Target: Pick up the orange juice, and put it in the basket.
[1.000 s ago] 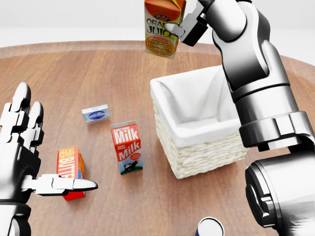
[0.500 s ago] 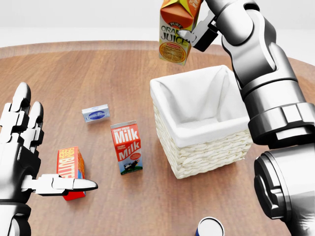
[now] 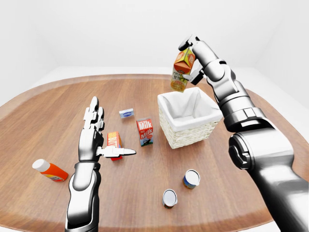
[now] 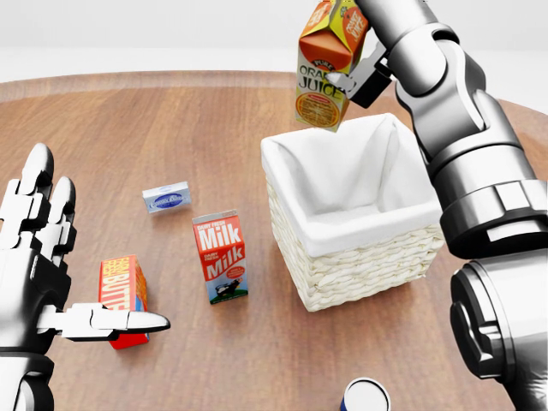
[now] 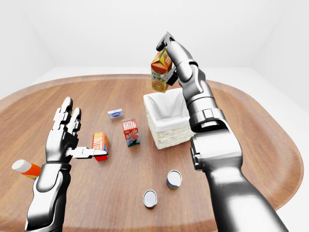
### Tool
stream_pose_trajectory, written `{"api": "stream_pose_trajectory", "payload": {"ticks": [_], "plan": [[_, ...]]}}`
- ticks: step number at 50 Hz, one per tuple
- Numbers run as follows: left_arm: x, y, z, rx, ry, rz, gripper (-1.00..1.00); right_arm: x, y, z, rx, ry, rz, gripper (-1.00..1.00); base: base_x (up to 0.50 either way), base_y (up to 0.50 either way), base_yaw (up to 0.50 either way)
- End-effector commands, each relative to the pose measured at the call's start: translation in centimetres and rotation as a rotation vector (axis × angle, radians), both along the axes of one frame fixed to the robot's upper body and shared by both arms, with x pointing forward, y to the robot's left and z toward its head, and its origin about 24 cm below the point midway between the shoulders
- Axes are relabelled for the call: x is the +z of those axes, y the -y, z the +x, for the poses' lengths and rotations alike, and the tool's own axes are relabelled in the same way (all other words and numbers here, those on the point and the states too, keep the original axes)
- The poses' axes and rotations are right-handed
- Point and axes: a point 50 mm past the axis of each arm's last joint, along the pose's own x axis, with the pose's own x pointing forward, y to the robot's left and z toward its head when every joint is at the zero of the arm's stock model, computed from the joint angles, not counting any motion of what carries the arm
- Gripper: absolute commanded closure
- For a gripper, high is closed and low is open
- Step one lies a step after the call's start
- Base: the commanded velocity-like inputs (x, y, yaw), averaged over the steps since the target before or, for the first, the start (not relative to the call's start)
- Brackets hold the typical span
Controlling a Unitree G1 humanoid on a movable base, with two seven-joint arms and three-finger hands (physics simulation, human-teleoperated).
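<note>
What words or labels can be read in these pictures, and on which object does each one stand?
"PURE ORANGE JUICE": orange juice carton, held in the right hand.
"Milk", printed twice: milk carton; its smaller print is unreadable.
"BUTTER", partly hidden: orange box.
Small blue-and-white box: label too small to read.
</note>
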Motion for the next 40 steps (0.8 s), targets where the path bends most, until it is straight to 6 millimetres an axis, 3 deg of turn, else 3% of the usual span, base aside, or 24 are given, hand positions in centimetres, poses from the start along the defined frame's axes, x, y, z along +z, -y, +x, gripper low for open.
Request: {"api": "stream_pose_trajectory", "payload": {"ticks": [1,40], "plan": [[0.0,0.0,0.0,0.0,0.0,0.0,-1.0,-0.03,0.89,0.14,-0.069,0.025,-0.021,1.0,0.0,0.0,0.0],[0.0,0.0,0.0,0.0,0.0,0.0,-1.0,-0.83,1.5,0.49,-0.152,0.005,-0.024,1.0,0.0,0.0,0.0]]}}
